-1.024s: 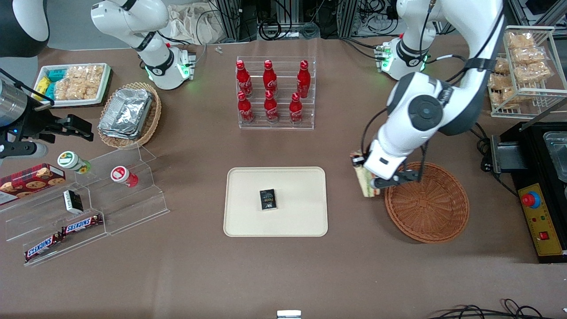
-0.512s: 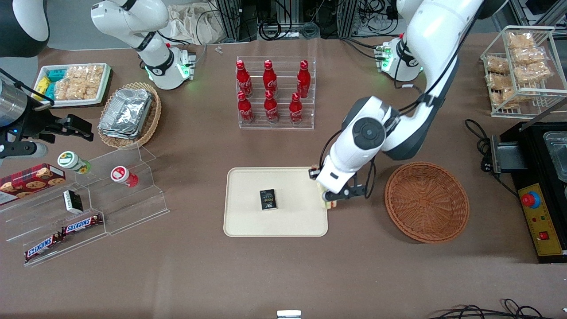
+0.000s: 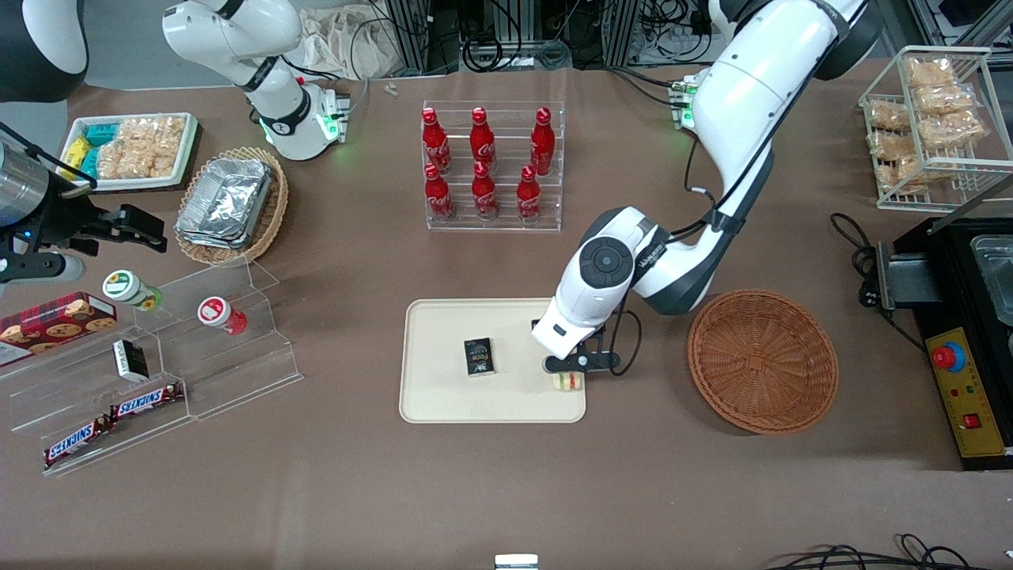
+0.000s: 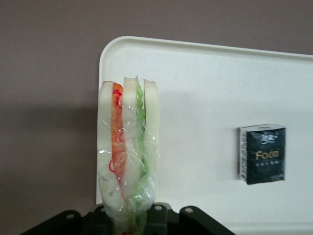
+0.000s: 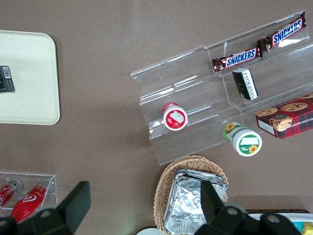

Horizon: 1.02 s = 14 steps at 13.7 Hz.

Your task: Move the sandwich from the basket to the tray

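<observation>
Over the tray (image 3: 443,396), the sandwich (image 4: 128,156) is clamped by the gripper (image 3: 571,366); soft and light, it is best pinched gently across the bread.

The clear-wrapped triangular sandwich (image 4: 128,152) with orange and green stripes stands pinched in the gripper (image 3: 567,372), over the cream rectangular tray (image 3: 443,396). The round reddish-brown wicker basket (image 3: 762,360) lies well apart.

The sandwich (image 4: 128,152) showed pale bread with orange-red and green stripes under clear wrap, clamped in the black gripper (image 3: 571,368). The tray (image 3: 443,392) was plain cream, carrying a black packet (image 3: 479,356) with gold lettering. The basket (image 3: 762,361) was reddish-brown weave.
</observation>
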{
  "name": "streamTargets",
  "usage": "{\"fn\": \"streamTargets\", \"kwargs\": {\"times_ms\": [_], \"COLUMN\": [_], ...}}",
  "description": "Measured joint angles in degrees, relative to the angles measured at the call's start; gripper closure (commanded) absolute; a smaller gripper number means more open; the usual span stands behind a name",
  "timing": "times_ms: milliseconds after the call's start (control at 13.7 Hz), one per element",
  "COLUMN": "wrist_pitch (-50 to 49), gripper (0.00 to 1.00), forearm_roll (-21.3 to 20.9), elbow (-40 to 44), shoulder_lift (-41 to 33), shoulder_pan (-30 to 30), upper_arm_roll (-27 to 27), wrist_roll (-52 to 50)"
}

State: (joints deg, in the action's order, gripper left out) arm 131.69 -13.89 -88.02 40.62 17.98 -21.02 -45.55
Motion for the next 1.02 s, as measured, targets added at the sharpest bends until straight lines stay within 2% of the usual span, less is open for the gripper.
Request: {"fn": "streamTargets", "kwargs": {"times_ms": [146, 512, 659, 878, 1024], "wrist_pitch": [0.4, 0.8, 0.9, -2.6, -6.6], "gripper": [0.02, 0.01, 0.01, 0.01, 0.01], "forearm_roll": [-1.7, -1.8, -1.8, -1.7, 0.3], "elbow": [0.0, 0.3, 1.2, 2.9, 3.1], "shoulder_lift": [0.8, 1.0, 0.6, -3.7, -8.1], "shoulder_pan": [0.0, 0.0, -0.2, -2.6, -6.2], "upper_arm_roll": [0.0, 0.0, 0.1, 0.4, 0.3], "wrist_roll": [0.0, -0.6, -3.7, -8.0, -7.6]}}
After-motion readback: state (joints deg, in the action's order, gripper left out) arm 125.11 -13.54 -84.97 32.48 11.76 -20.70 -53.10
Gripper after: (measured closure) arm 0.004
